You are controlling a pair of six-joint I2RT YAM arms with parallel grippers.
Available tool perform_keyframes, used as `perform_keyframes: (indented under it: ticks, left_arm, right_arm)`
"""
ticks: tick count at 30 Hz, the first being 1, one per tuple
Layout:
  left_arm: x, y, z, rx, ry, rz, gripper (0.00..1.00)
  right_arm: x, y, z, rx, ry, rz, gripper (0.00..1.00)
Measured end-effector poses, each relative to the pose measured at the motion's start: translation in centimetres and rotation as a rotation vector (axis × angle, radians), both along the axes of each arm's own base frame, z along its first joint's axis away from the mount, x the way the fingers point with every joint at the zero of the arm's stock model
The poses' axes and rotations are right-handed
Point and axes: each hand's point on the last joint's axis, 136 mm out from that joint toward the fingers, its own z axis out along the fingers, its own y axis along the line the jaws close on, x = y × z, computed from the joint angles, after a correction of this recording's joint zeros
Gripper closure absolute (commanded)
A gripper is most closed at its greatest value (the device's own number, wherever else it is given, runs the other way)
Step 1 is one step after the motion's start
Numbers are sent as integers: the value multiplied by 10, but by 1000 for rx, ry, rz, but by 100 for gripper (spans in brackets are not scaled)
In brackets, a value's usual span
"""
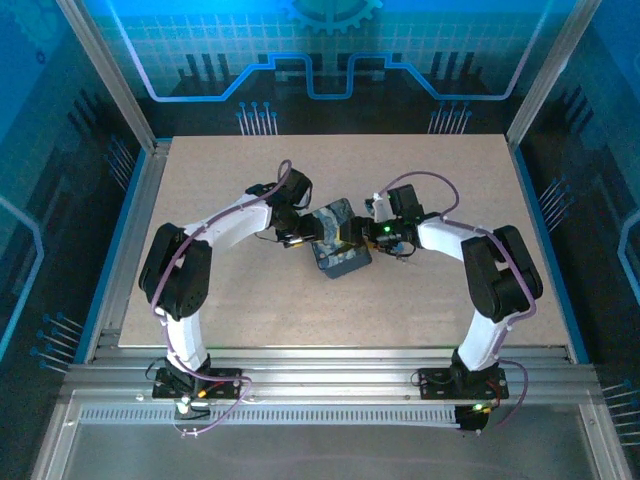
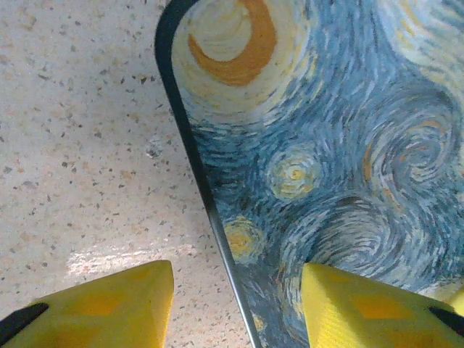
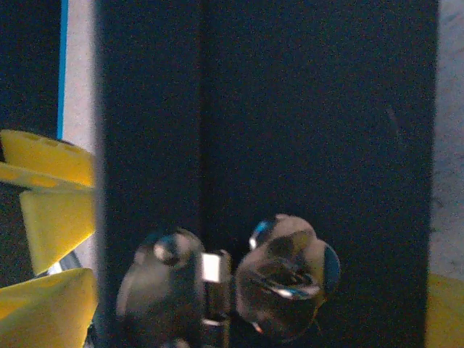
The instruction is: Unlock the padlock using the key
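Judged padlock (image 3: 286,279) at 6 o'clock tiny, slick, stiff; pinch by body. Saw R gripper (image 3: 243,304) gaping, L gripper (image 2: 235,290) astride tin (image 2: 348,145), grip unclear.

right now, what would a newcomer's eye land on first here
The blue-and-yellow swirl-painted tin sits in the middle of the table, the left gripper straddling its edge with yellow fingers. On its dark side, facing the open right gripper, something small and shiny glints, probably the padlock, too dim to be sure.
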Motion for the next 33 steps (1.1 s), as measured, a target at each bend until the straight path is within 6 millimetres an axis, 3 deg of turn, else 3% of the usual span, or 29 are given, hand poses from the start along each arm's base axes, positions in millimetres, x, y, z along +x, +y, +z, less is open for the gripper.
perform_keyframes:
  ticks: [4,11,18,23,27,30,33]
  left_arm:
    - [3,-1,-1,-6,-4,3,49]
    - [7,-3,-4,-13,4,9,49]
    - [13,7,-3,-23,14,51,49]
    - [28,40,1,-7,5,136,47]
    - [38,70,11,-1,-17,207,46]
    - [38,88,24,-2,-42,246,46]
    - [37,101,39,-8,-75,274,46]
  right_arm:
    - [4,-8,0,-17,-4,-18,0]
    - [2,-6,4,-38,-15,-4,0]
    - [-12,16,6,-56,-14,37,0]
    - [-29,53,16,-26,-4,91,0]
    - [-33,82,38,26,-43,144,0]
    - [-25,81,46,35,-65,135,0]
    - [-19,67,42,8,-59,111,0]
